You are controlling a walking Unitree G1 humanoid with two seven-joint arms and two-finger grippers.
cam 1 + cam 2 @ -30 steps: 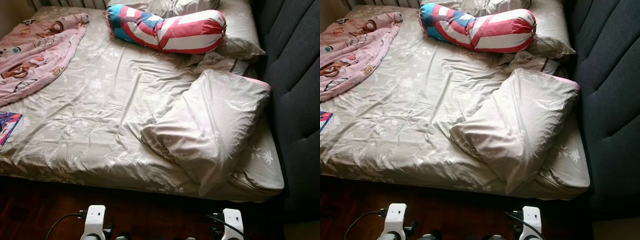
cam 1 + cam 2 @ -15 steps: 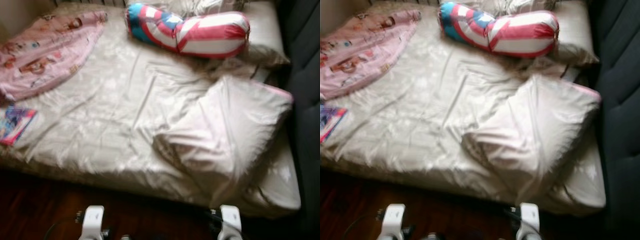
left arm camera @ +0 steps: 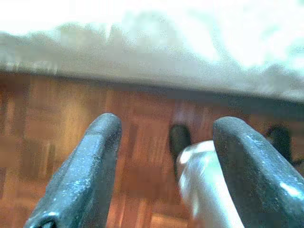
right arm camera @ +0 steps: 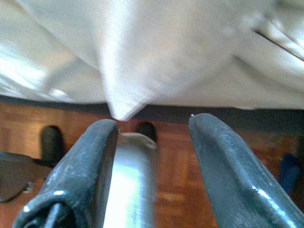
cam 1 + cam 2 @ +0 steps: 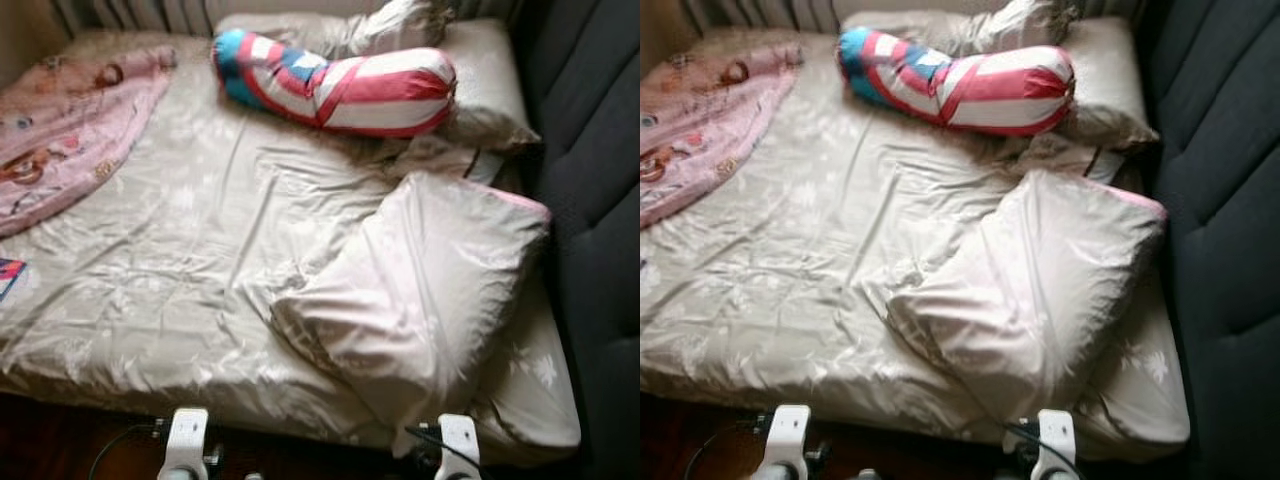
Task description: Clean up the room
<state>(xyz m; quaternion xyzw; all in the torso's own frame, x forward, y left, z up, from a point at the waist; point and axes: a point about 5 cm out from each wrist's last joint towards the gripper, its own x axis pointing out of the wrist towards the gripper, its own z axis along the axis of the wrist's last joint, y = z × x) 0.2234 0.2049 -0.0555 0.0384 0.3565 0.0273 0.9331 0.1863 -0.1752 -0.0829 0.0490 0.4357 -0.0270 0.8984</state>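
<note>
Closer now, the bed edge sits just above both wrists at the frame's bottom, with less dark floor in view than a second ago; the bedding itself lies unchanged. Left pincer (image 3: 164, 166) and right pincer (image 4: 152, 161) hang low with fingers spread, holding nothing, over reddish wooden parquet floor (image 3: 61, 137). Just ahead, a large crumpled beige satin pillow (image 5: 420, 290) overhangs the beige floral-sheeted bed (image 5: 180, 270). Farther off lie a red, white and blue striped bolster (image 5: 335, 82) and a pink cartoon-print blanket (image 5: 70, 130).

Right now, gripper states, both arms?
Left gripper: open, holding nothing, above the wooden floor.
Right gripper: open, holding nothing, below the pillow corner.
</note>
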